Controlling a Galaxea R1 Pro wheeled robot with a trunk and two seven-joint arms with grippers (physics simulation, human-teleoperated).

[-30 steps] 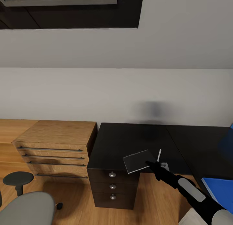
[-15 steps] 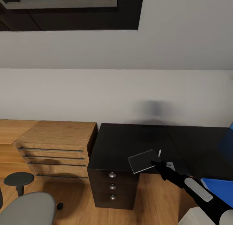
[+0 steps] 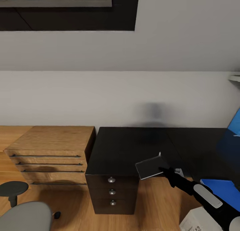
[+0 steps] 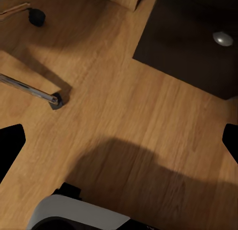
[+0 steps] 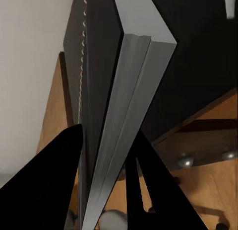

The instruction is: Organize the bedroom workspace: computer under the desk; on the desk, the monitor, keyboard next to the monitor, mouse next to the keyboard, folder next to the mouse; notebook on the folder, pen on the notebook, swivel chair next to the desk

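R gripper (image 3: 165,171) holds the notebook (image 3: 149,167) by its edge, jaws clamped on it, just above the front edge of the desk (image 3: 126,147), over the end w/ the drawer unit (image 3: 112,192). Notebook is tilted, grey cover facing up. In the right wrist view the notebook (image 5: 131,115) sits between the two black fingers (image 5: 54,180), spine and page edges showing, desk top behind it.

Pen: thin pale sliver (image 3: 159,154) at the notebook's far corner over the desk; can't tell if it touches the desk.

Folder (image 3: 222,188), bright blue, lies near the desk's R part, partly behind the R arm; can't tell what it rests on. Blue panel (image 3: 234,124) stands at the desk's far R.

Swivel chair (image 3: 25,217) is on the floor well L of the desk, grey seat and round black armrest (image 3: 13,188) showing. Wooden drawer chest (image 3: 50,151) stands just L of the desk, a narrow gap between.

L gripper (image 4: 119,140): jaws wide, nothing between, over the wood floor (image 4: 124,115) near the drawer unit's front; a chrome chair leg (image 4: 29,88) w/ castor lies nearby.
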